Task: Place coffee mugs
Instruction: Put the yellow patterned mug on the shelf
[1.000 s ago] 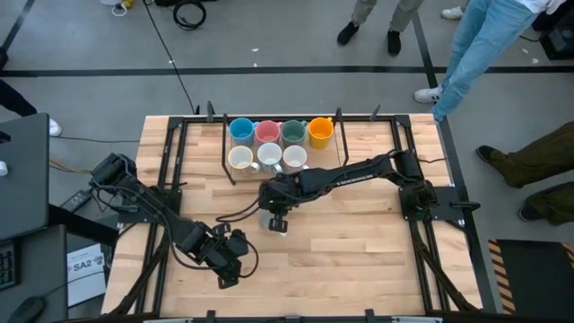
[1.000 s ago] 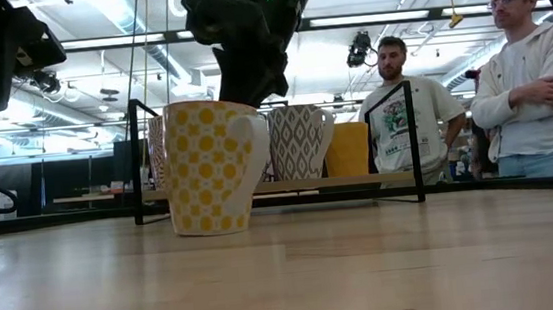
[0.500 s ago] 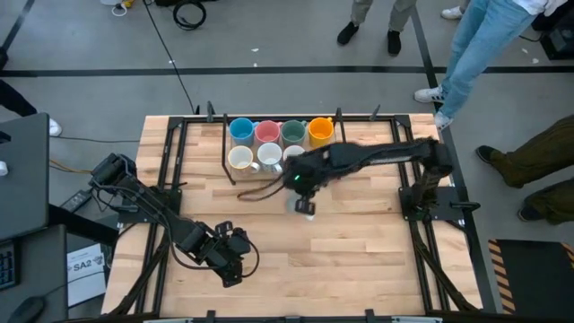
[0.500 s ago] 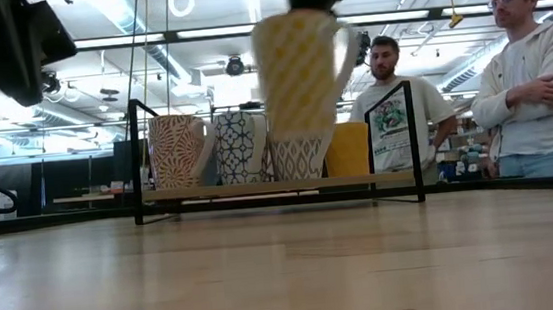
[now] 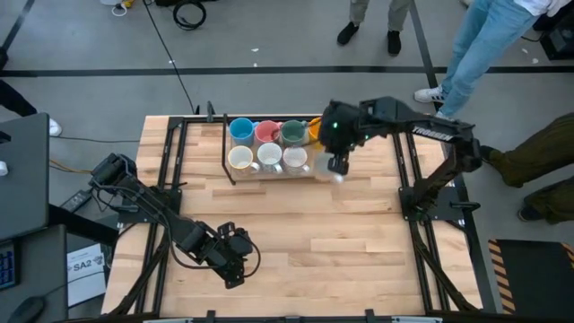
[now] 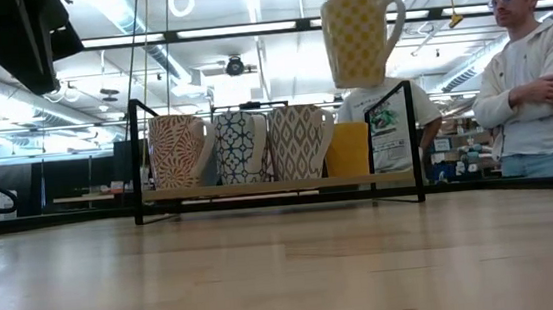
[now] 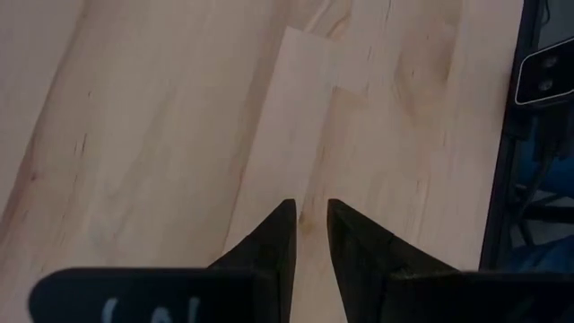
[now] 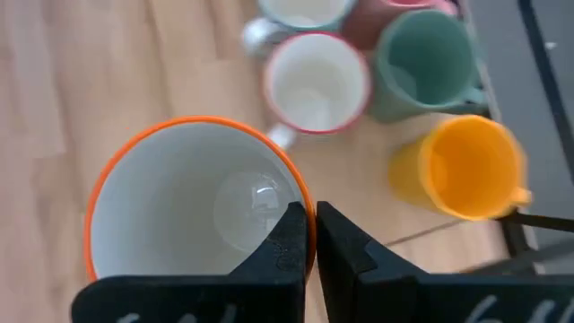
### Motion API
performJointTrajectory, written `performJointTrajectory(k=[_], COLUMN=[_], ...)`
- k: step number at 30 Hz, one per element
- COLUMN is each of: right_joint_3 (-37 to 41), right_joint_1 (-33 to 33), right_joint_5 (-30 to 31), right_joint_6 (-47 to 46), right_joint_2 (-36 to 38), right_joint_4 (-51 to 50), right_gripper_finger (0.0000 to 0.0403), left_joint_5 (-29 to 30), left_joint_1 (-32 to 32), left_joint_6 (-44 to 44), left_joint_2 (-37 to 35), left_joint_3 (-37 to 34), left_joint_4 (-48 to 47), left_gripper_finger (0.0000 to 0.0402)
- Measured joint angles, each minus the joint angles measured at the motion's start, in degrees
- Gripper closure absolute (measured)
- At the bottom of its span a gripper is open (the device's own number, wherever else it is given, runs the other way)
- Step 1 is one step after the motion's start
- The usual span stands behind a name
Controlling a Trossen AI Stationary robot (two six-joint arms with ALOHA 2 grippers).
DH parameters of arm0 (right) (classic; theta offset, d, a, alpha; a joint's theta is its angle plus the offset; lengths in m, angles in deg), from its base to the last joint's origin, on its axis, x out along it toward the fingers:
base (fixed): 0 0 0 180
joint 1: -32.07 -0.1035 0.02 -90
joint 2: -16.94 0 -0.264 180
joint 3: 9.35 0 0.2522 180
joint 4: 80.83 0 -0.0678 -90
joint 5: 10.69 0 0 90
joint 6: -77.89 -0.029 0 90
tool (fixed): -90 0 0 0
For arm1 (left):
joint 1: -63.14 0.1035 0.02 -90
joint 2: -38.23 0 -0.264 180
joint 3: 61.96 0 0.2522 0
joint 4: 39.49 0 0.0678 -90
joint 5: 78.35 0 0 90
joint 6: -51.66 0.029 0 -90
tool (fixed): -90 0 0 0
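While raised over rack, right gripper clamps mug

Held mug cut off at frame edge below the right gripper; pink mug mostly cropped.

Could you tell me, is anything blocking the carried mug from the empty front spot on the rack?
Nothing visible does: the right gripper holds the yellow-patterned mug in the air, higher than the racked mugs, near the rack's right end.
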Motion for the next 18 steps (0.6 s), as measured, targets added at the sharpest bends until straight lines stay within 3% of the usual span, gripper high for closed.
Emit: performJointTrajectory(k=[9, 18], right_joint_3=[0.0, 0.0], right_joint_1=[8.9, 12.8], right_joint_5=[-0.6, -4.2], right_joint_6=[7.6, 12.6], right_joint_2=[-2.2, -7.7], right_joint_4=[0.2, 1.8], right_gripper_finger=[0.0385, 0.0385], left_joint_5=[0.1, 0.1], left_joint_1=[0.0, 0.0], left_joint_6=[0.0, 0.0], left_joint_2=[0.0, 0.0], left_joint_3=[0.0, 0.0], left_joint_4=[0.1, 0.1], left_gripper_finger=[0.0329, 0.0329])
